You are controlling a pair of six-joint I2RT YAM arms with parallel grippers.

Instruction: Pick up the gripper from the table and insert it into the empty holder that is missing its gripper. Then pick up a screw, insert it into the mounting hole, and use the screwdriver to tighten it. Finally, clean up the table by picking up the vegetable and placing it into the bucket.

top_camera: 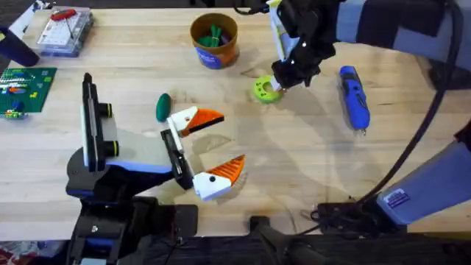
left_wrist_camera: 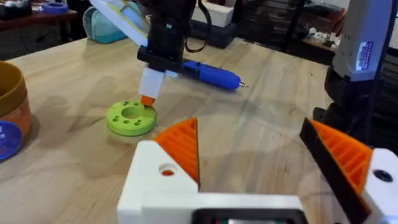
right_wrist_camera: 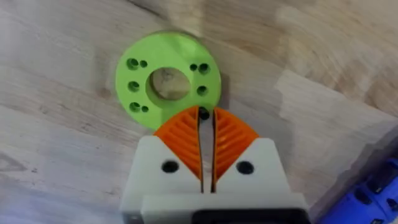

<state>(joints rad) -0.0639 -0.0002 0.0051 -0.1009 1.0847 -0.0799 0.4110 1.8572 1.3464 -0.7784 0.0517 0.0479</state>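
My right gripper [top_camera: 282,82] [right_wrist_camera: 204,121] hangs tip-down at the edge of a lime-green ring [top_camera: 266,90] [right_wrist_camera: 166,79] [left_wrist_camera: 131,117] that has a centre hole and small holes around it. Its fingers are shut on a small dark screw [right_wrist_camera: 203,114]. The blue screwdriver [top_camera: 353,96] [left_wrist_camera: 211,73] lies on the table to its right. My left gripper [top_camera: 223,143] [left_wrist_camera: 261,155] stands open and empty at mid-table. The dark green vegetable [top_camera: 163,107] lies just left of it. The bucket [top_camera: 214,48] [left_wrist_camera: 9,118] stands at the back. The loose gripper finger sits in its holder on my left gripper.
A green circuit board [top_camera: 26,87] lies at the left edge. A clear box [top_camera: 65,31] holding a red-handled tool sits at the back left. Green pieces lie inside the bucket. Bare wood stretches between the ring and the front edge.
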